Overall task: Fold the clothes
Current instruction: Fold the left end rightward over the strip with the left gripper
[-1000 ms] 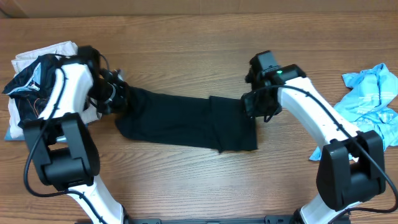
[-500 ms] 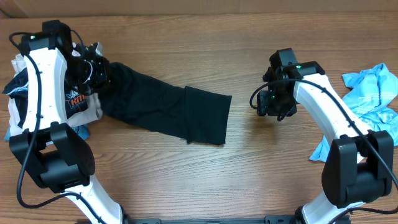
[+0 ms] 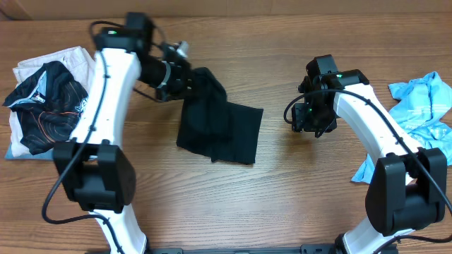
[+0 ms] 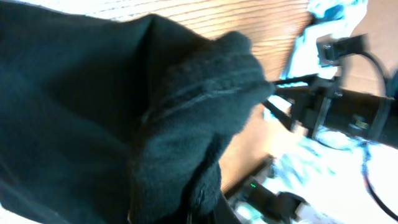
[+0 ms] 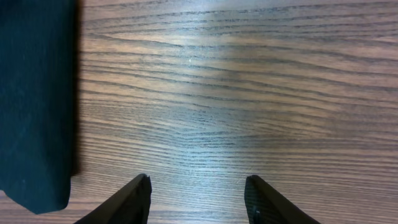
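Burying left claw (image 3: 191, 79) inside bunched garment (image 3: 220, 132); blurring the whole left wrist view; cutting right claw (image 5: 196, 188) off at bottom edge.

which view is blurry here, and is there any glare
Left wrist: soft and smeared, the black garment close up filling most of it, background washed out at right. Right wrist: sharp wood grain, a pale sheen on the table. Overhead: crisp except for the motion-blurred left arm, evenly lit.

My left arm (image 3: 106, 92) and right arm (image 3: 367, 134) wore smooth white shells over chunky black joints and bases, with thin black cables looped along each. A small green light (image 3: 337, 74) glowed on the right one's black housing. The right gripper (image 5: 198, 200) had tapered black fingers (image 5: 134, 199).
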Motion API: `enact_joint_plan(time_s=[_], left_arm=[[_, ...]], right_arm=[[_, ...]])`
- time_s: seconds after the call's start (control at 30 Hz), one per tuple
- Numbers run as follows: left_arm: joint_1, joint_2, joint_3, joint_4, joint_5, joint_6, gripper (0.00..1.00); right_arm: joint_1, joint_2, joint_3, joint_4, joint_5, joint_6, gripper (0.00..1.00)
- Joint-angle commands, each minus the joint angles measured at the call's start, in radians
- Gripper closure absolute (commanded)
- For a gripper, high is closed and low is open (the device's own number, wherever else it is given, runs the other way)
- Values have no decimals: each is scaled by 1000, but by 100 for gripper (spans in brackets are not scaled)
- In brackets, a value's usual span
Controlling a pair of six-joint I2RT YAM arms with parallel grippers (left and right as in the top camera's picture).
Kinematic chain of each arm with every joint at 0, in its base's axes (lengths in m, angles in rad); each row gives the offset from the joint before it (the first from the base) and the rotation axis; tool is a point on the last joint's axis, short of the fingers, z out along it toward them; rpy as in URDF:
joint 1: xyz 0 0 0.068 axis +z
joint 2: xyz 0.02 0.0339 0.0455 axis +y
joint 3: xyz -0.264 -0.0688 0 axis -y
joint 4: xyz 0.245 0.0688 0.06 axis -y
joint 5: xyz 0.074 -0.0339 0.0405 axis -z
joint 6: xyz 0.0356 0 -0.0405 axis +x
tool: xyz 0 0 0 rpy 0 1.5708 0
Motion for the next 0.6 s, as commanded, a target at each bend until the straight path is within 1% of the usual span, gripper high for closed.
enact_joint_plan(time_s=[0.0, 0.07, 0.13, 0.2, 0.3, 0.37, 0.57], left_arm=[[-105, 8, 12, 44, -153, -136, 95], [-149, 8, 6, 64, -211, -164, 93], [-205, 12, 5, 72, -303, -190, 89], [-238, 16, 5, 74, -338, -198, 86], [-282, 28, 5, 84, -387, -209, 86], [-306, 35, 5, 92, -409, -209, 85], [-369, 69, 3, 129, -413, -236, 86]], right_arm=[[1, -4, -5, 0, -9, -4, 48], [1, -4, -5, 0, -9, -4, 48], [1, -4, -5, 0, -9, -4, 48], [1, -4, -5, 0, -9, -4, 48], [1, -4, -5, 0, -9, -4, 48], [1, -4, -5, 0, -9, -4, 48], [1, -4, -5, 0, -9, -4, 48]])
